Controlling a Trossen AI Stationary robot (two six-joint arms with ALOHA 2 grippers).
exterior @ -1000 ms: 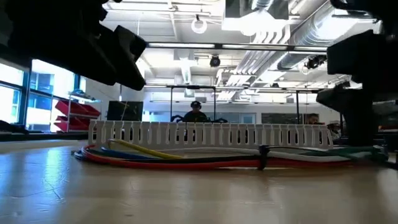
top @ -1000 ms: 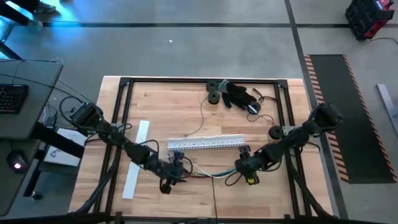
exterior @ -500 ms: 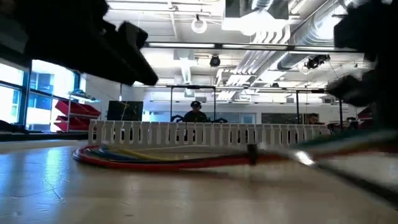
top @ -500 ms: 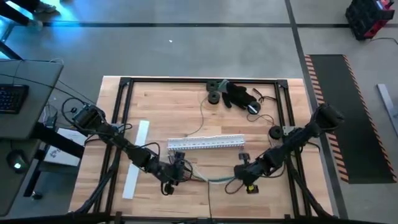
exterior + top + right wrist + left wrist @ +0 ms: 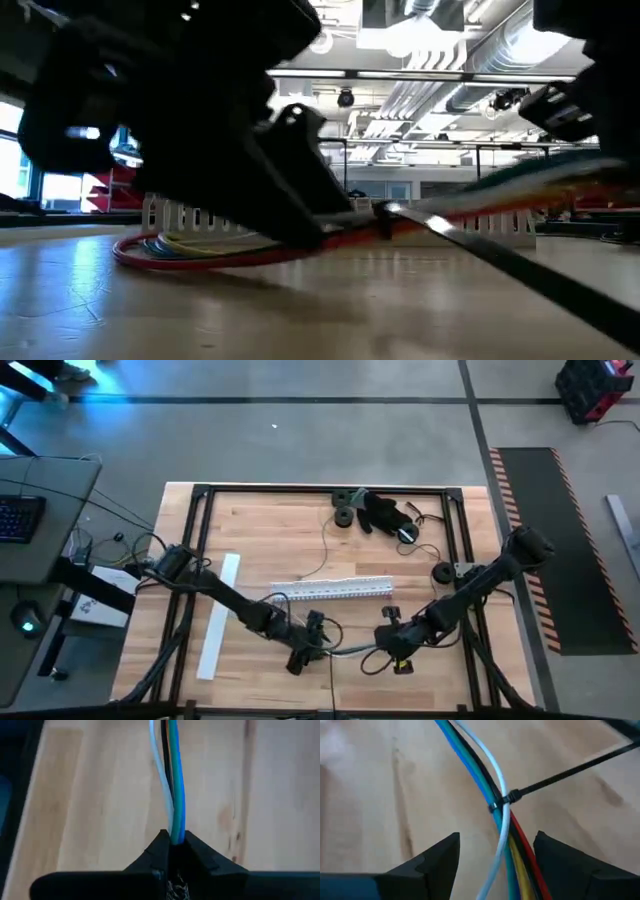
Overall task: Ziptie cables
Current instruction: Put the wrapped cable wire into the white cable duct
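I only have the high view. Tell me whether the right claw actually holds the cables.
Observer: Yes. In the right wrist view the right claw is shut on the cables, which run straight out from between its fingers.
Operator: Report on the zip tie.
Observer: The left wrist view shows a black zip tie looped around the cables, with its tail sticking out to one side.
Operator: Give me the left claw.
Observer: The left claw is open, with one finger on each side of the cables, just short of the tie.
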